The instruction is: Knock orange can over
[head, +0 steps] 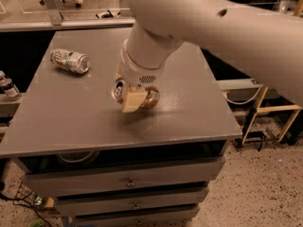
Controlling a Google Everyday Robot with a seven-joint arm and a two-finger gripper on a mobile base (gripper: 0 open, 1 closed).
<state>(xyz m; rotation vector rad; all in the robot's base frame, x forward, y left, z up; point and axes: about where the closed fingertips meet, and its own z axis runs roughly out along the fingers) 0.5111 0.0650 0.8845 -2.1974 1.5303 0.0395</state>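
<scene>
The orange can (152, 98) lies tipped almost onto its side near the middle of the grey table (194, 108), low over the surface, with its silver top (118, 90) facing left. My gripper (136, 98) reaches down from the big white arm and is closed around the can. One cream finger (133, 100) crosses the can's front; the other finger is hidden behind it. I cannot tell whether the can rests on the table.
A green-and-white can (70, 61) lies on its side at the table's back left. A small bottle (7, 86) stands on a ledge off the left edge. Drawers (128, 181) sit under the table. A wooden frame (270, 110) stands to the right.
</scene>
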